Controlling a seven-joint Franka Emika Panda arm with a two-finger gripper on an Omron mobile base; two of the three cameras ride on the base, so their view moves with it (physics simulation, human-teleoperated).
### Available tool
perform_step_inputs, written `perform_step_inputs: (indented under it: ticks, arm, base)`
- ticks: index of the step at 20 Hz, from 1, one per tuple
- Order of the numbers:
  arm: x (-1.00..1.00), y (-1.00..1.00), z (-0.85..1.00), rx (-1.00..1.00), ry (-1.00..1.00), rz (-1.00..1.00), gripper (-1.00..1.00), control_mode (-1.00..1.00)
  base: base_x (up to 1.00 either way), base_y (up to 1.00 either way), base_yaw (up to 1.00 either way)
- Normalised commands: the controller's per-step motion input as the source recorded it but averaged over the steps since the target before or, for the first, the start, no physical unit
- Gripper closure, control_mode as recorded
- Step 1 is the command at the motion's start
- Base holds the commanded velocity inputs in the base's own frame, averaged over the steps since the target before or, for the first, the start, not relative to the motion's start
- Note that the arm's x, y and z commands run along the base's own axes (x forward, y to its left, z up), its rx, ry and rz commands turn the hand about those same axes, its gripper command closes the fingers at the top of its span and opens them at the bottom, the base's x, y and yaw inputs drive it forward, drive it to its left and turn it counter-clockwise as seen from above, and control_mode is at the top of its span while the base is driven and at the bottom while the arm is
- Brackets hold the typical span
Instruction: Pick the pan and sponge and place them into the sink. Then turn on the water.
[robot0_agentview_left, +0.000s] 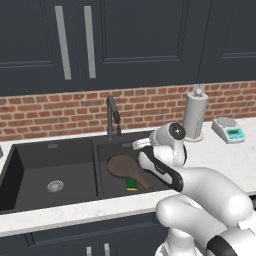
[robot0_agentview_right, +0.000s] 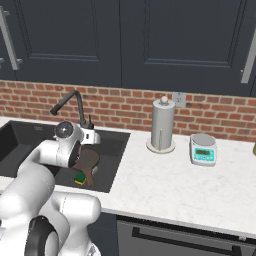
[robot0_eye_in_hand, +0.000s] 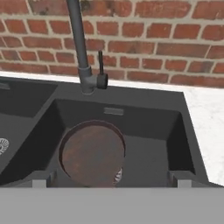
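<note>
Round dark-brown pan (robot0_eye_in_hand: 92, 153) and green-yellow sponge (robot0_agentview_left: 131, 184) in matte black sink (robot0_eye_in_hand: 144, 116), frame centre; white speckled bench (robot0_agentview_right: 170, 182); jaws spread, empty.

Flat, even rendered light across all 3 views, no clear source and no glare. The matte black double-basin sink (robot0_agentview_left: 30, 150) reads dim inside, its walls softly shaded. Edges look slightly soft and pixelated; nothing is out of focus.

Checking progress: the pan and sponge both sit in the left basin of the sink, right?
Not quite: the pan and sponge lie in the right basin of the sink, under the faucet. The left base view shows the left basin holding neither.
</note>
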Motion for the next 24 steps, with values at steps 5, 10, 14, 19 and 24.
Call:
perform_step_inputs:
  ticks: [5,10,14,19,24]
  arm:
    - [-0.07,-0.03,0.14,0.07,-0.1,-0.04,-1.0,-1.0]
    - [-0.12,0.0,0.0,0.01,-0.13,0.0,-1.0,-1.0]
    - [0.0,0.0,0.0,0.0,-0.13,0.0,-1.0,-1.0]
    - [0.0,0.0,0.0,0.0,-0.13,0.0,-1.0,-1.0]
    - [0.0,0.0,0.0,0.0,-0.11,0.0,-1.0,-1.0]
  base:
    - [0.0,0.0,0.0]
    - [0.0,0.0,0.0]
    - [0.0,0.0,0.0]
    - [0.0,0.0,0.0]
    - [0.0,0.0,0.0]
